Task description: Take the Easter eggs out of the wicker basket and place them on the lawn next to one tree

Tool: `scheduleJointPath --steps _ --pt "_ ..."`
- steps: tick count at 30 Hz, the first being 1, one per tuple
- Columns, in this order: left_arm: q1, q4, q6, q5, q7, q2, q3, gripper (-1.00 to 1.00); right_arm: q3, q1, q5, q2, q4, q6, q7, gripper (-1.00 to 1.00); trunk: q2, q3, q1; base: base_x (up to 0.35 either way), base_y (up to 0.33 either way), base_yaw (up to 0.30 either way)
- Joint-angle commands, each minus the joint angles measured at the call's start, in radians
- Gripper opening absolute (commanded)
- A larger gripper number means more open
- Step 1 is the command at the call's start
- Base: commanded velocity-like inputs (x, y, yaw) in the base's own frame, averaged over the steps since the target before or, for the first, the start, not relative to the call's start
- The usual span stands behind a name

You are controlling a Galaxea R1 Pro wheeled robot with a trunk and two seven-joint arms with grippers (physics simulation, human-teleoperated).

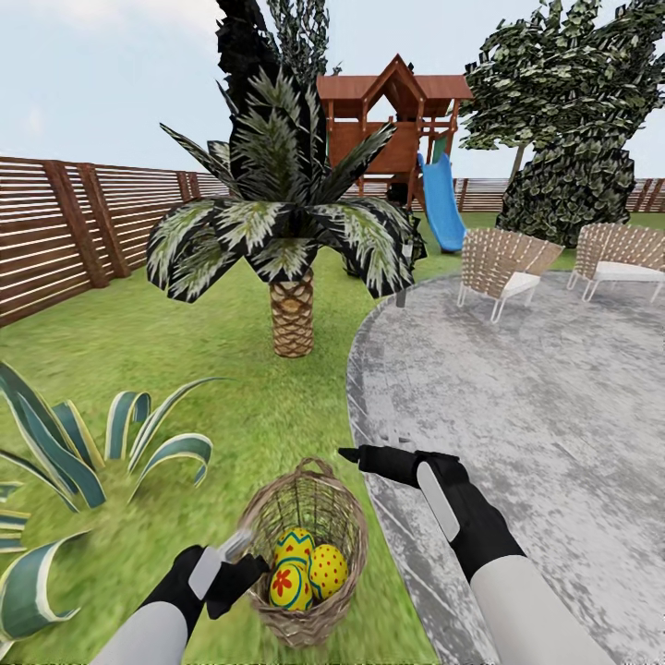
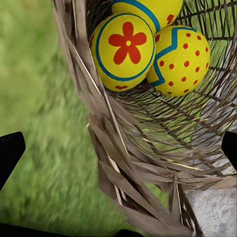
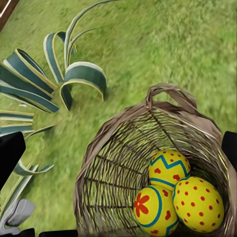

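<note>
The wicker basket (image 1: 305,517) stands on the lawn (image 1: 185,351) at the patio's edge, with three yellow painted Easter eggs (image 1: 308,571) inside. My left gripper (image 1: 240,552) is open at the basket's near-left rim. In the left wrist view the woven wall (image 2: 128,148) lies between its spread fingertips and the eggs (image 2: 126,47) sit just beyond. My right gripper (image 1: 362,451) hovers open above the basket's far right side. The right wrist view looks down into the basket (image 3: 123,163) at the eggs (image 3: 168,168). A grey-trunked tree (image 1: 554,120) with a dense crown stands far back right.
A small palm (image 1: 293,319) grows ahead on the grass. Striped spiky plants (image 1: 65,443) crowd the left. A grey stone patio (image 1: 536,397) with two woven chairs (image 1: 499,263) lies to the right. A wooden fence (image 1: 55,231) and a playset with a blue slide (image 1: 443,203) close the back.
</note>
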Motion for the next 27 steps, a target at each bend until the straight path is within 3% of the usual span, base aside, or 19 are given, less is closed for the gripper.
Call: scheduleJointPath --steps 1,27 --pt "-0.001 -0.002 0.005 0.005 0.006 -0.001 0.005 1.0 -0.001 -0.001 -0.001 0.0 -0.001 0.005 0.001 1.0 0.0 -0.001 0.0 -0.043 0.0 0.0" --pt "-0.001 -0.002 0.004 0.005 0.004 -0.007 0.007 1.0 0.0 -0.001 0.007 0.003 -0.001 0.003 0.001 1.0 -0.014 -0.007 0.007 -0.045 0.0 0.0"
